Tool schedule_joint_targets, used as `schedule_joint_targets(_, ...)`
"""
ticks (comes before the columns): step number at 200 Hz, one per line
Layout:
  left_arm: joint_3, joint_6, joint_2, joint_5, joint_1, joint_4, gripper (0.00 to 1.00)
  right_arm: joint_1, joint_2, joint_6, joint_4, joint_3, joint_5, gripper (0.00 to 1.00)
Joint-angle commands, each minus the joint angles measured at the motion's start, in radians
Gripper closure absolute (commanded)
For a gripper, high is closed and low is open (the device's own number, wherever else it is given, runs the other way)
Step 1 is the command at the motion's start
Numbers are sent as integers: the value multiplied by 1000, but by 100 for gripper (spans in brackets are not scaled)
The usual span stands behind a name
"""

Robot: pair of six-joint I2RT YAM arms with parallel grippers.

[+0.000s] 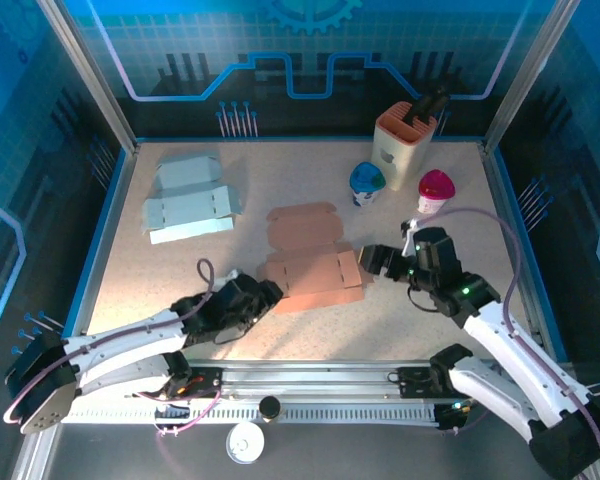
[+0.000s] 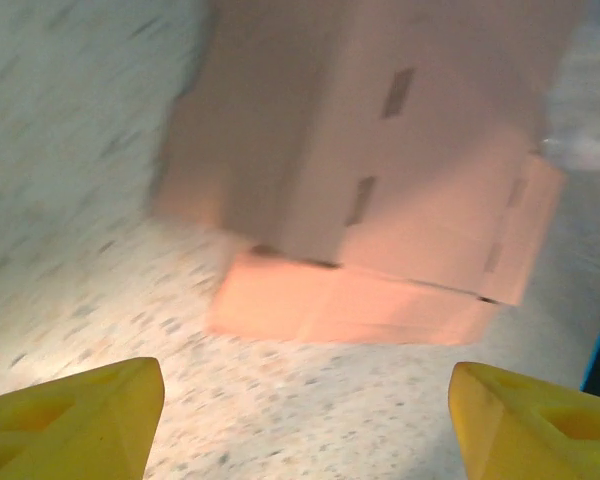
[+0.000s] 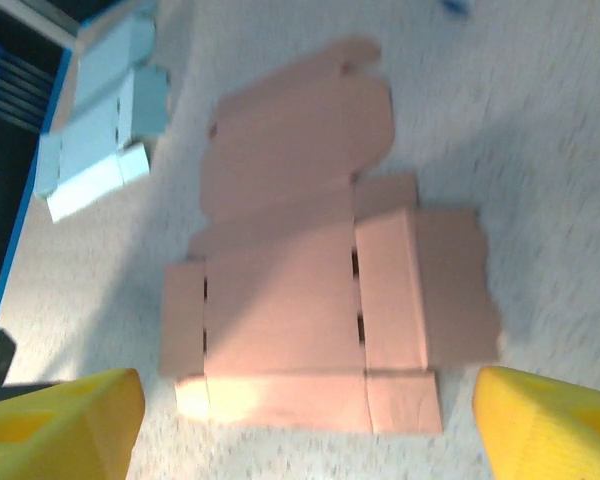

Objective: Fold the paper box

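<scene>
Evidently both jaws are closing; the paper box [image 1: 315, 270] could be shoved askew by uneven contact.

Speckled beige counter [image 1: 150, 260]: a salmon-pink cardboard box blank [image 1: 310, 262] lies near its centre, with a flat light-blue cardboard box blank [image 1: 188, 200] well apart at the far left. At the far right stand a beige slotted holder [image 1: 404, 145], a blue-topped small container [image 1: 366, 183] and a pink-topped small container [image 1: 435, 190].
</scene>
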Motion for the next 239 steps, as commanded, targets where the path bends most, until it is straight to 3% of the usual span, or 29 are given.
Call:
schedule_joint_targets(1,-31,-248,50,-81,-43,85,25,38,-20,166,82,-81,-90,16)
schedule_joint_targets(65,-109,-361,258,-97,-49,486,34,88,-20,329,291,-191,-135,24)
schedule_joint_targets(159,-88,-361,169,-232,-46,426,46,91,-24,364,365,-251,-150,27)
schedule_joint_targets(239,-85,-394,254,-201,-40,512,48,91,-3,396,424,-269,-160,29)
